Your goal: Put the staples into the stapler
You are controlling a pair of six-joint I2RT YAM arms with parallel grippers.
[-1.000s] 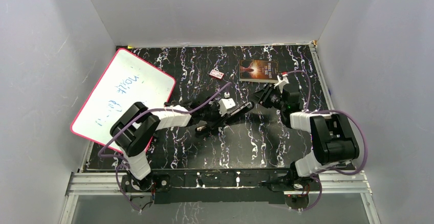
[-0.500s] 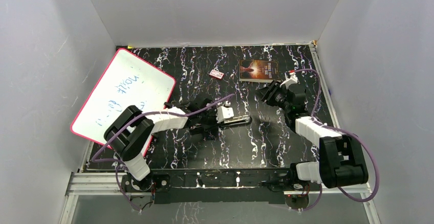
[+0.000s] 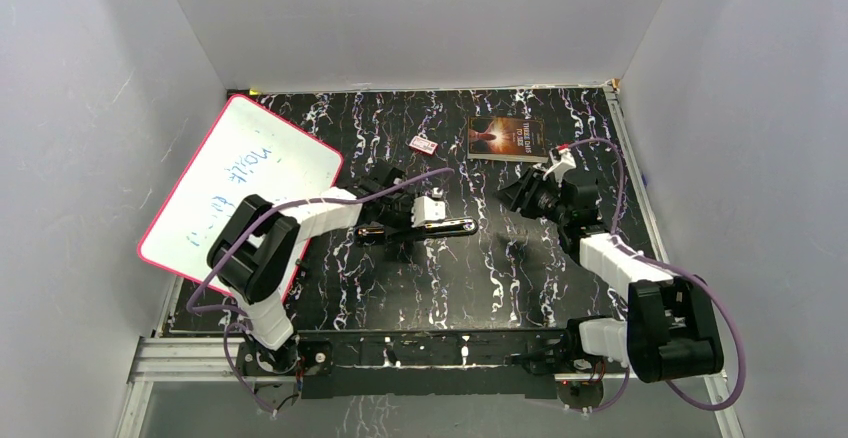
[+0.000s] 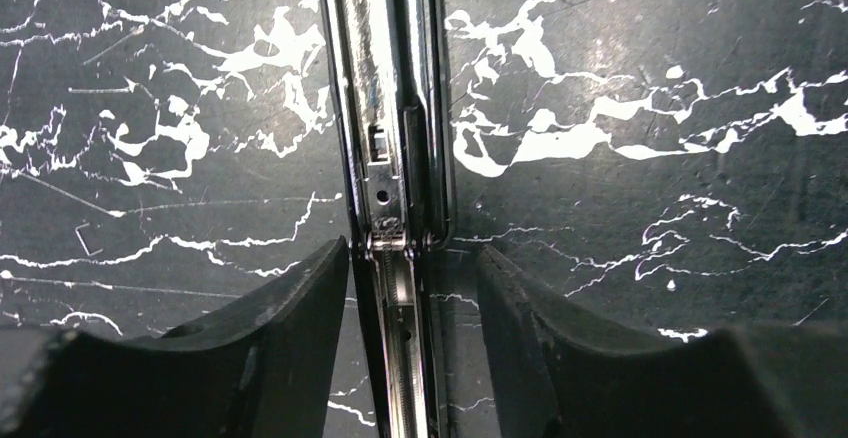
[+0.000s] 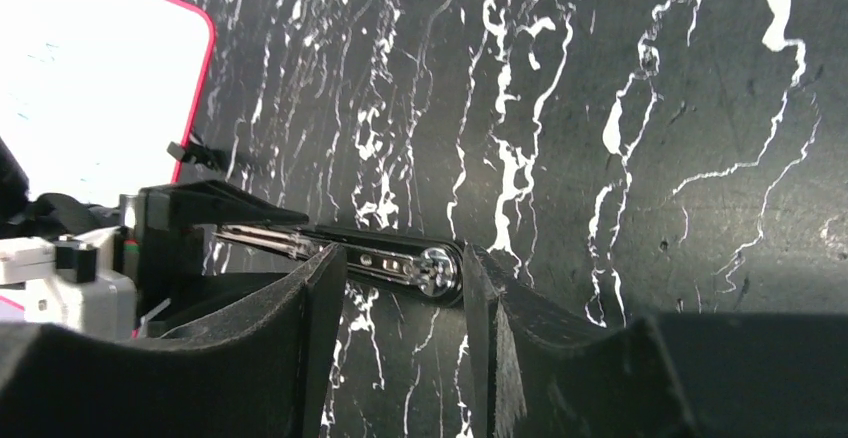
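Lying flat near the middle of the black marbled table (image 3: 450, 293): the stapler (image 3: 432, 228); running its long axis left to right in the top view, tilting only slightly; pointing its shiny rounded end toward the right arm's side and its dark end toward the left arm; showing its silvery rail opened upward in the left wrist view (image 4: 385, 108); passing lengthwise between the left gripper (image 3: 392, 230) fingers (image 4: 300, 308), sitting just beside one pad and leaving a thin gap at the other; straddling rather than clamping, partly spread, gripping nothing; hovering apart to the right, the right gripper (image 3: 515, 196), parted wide and holding nothing; framing the stapler's round end beyond its fingers (image 5: 320, 298); resting farther out, a whiteboard (image 3: 240, 183) at left and a book (image 3: 506, 138) at the back.
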